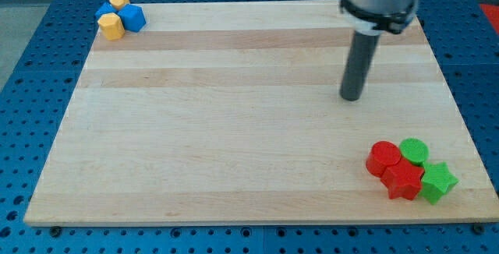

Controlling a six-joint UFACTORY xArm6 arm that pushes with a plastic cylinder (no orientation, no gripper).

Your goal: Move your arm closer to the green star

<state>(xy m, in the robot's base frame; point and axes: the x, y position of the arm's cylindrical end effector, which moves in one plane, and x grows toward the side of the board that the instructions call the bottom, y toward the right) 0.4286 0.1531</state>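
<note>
The green star (437,181) lies at the bottom right of the wooden board (234,129), touching a red star (403,181). A red round block (383,157) and a green round block (414,150) sit just above them in the same cluster. My tip (352,97) rests on the board above and to the left of this cluster, well apart from the green star and touching no block.
At the board's top left corner sit a blue cube (133,17), a yellow block (112,26), another yellow block (118,1) and a second blue block (104,11). The board lies on a blue perforated table (31,90).
</note>
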